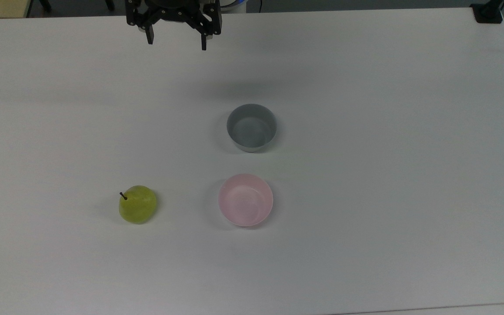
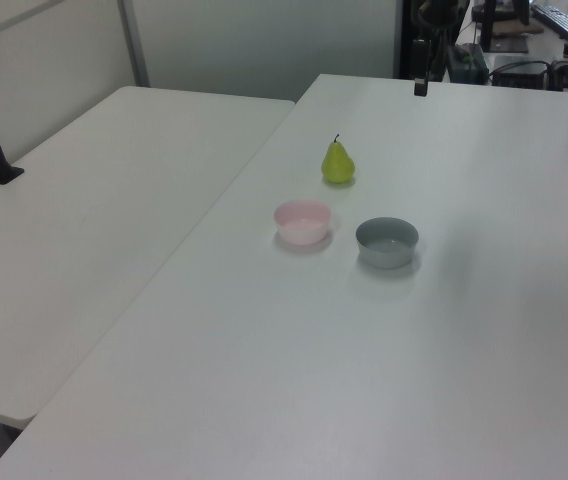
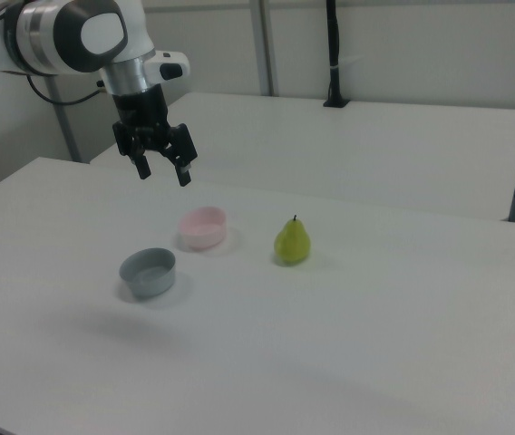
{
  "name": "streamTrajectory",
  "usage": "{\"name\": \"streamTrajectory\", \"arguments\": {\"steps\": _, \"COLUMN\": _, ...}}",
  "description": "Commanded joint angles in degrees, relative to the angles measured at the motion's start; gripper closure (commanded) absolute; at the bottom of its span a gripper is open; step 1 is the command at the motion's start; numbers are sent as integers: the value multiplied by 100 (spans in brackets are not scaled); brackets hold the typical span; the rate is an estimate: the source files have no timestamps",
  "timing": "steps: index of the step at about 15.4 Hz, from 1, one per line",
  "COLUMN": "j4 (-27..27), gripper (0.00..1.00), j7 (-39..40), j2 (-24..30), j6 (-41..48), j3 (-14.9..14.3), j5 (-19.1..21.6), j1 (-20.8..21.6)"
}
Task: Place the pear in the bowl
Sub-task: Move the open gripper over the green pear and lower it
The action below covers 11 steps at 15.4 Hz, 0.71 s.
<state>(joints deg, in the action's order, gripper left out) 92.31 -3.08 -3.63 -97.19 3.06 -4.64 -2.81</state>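
Note:
The yellow-green pear (image 1: 137,204) (image 2: 338,162) (image 3: 292,242) stands upright on the white table, its dark stem up. In the top view the pale pink bowl (image 1: 246,200) (image 2: 302,221) (image 3: 203,227) sits to the pear's right, with nothing in it. My gripper (image 1: 176,41) (image 3: 163,171) hangs open and empty high above the table near the top view's upper edge, well apart from both the pear and the bowl.
A deeper grey bowl (image 1: 251,127) (image 2: 386,241) (image 3: 148,272) stands just beyond the pink one, toward the arm. A second white table (image 2: 84,210) adjoins this one. A black post base (image 1: 488,12) sits at the table's far corner.

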Motion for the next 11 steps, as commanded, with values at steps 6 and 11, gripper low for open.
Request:
{"name": "streamTrajectory", "arguments": {"steps": 6, "j4": 111, "gripper": 0, "j7": 106, "j2": 82, "j6": -98, "j3": 11, "j5": -55, "j1": -35}}
{"name": "streamTrajectory", "arguments": {"steps": 11, "j4": 111, "gripper": 0, "j7": 342, "j2": 64, "j6": -203, "j3": -7, "j5": -46, "j1": -184}}
